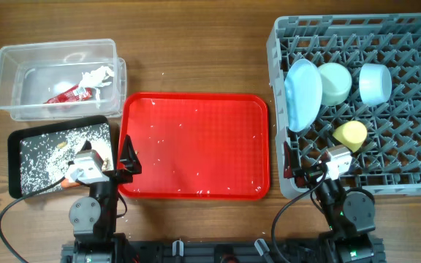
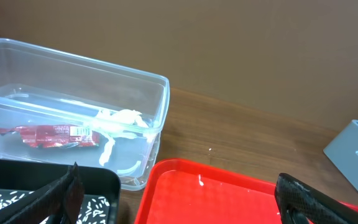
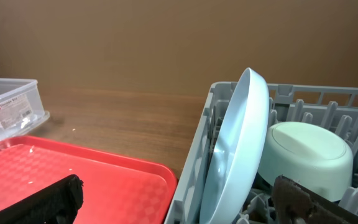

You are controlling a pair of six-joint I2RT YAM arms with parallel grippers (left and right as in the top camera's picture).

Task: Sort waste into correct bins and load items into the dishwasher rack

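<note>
Two grippers are seen with fingers spread wide and nothing held: the left gripper [image 2: 178,190] over the near-left edge of the red serving tray [image 1: 196,139], the right gripper [image 3: 176,186] by the near-left corner of the dishwasher rack [image 1: 408,175], all on a brown wooden table [image 1: 196,44]. Only overhead are the pale-blue plate [image 1: 303,91], mint-green bowl [image 1: 335,82], light-blue bowl [image 1: 376,82] and yellow cup [image 1: 350,134] shown together in the rack; only the wrist views show the plain brown wall [image 2: 229,37]. The red snack wrapper [image 2: 48,135] and crumpled tissue [image 2: 122,118] are lying in the clear tub [image 1: 6,80] at far left, while the rack is cut off at the right.
</note>
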